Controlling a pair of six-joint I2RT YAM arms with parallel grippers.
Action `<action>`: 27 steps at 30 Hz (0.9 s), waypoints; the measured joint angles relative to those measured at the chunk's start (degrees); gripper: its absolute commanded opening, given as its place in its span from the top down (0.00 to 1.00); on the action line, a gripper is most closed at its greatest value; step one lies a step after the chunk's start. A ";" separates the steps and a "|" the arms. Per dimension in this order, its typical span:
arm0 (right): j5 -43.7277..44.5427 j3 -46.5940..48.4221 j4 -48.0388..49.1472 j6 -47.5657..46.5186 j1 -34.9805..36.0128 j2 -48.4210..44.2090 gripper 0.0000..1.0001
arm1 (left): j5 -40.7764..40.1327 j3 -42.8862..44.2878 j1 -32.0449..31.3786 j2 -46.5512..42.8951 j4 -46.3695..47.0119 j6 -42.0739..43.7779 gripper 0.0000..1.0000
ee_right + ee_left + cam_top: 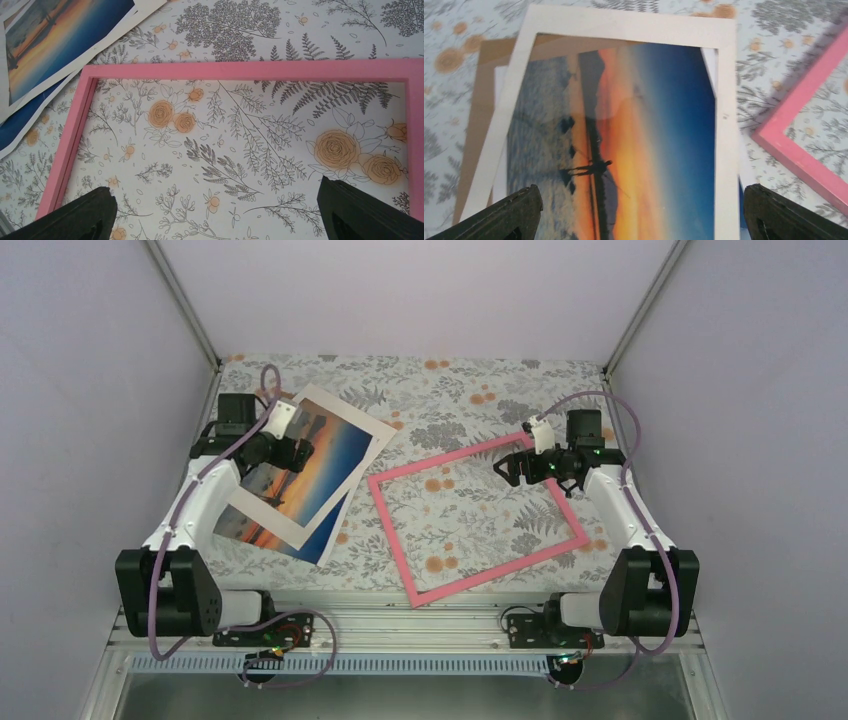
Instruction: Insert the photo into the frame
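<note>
Glossy, likely thin and easily creased, the photo [318,455], laid under the white mat [727,130] beside the frame [470,453], is best pinched at an exposed edge; left gripper [639,212] and right gripper [215,212] are spread wide, empty.

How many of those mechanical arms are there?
2. The left arm reaches over the photo; the right arm reaches over the frame. None seems hidden.

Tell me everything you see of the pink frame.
The frame is a thin pink rectangle of four narrow bars with a matte, painted look. It is empty: the floral tablecloth shows through its opening. It lies flat on that cloth, turned askew, right of centre. The open right pincer hangs above its far right part. The photo lies apart from it, to its left.
</note>
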 measured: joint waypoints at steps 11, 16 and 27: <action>-1.14 0.04 0.20 0.22 0.00 0.17 0.00 | 2.71 -0.24 -20.39 0.17 -2.27 13.29 0.00; -1.31 0.04 0.17 0.20 -0.26 0.20 0.00 | 0.63 -3.19 -33.20 3.15 -1.20 18.71 0.00; -1.55 0.04 0.20 0.20 -2.23 1.05 0.00 | -5.92 9.44 -38.14 23.54 4.74 15.74 0.14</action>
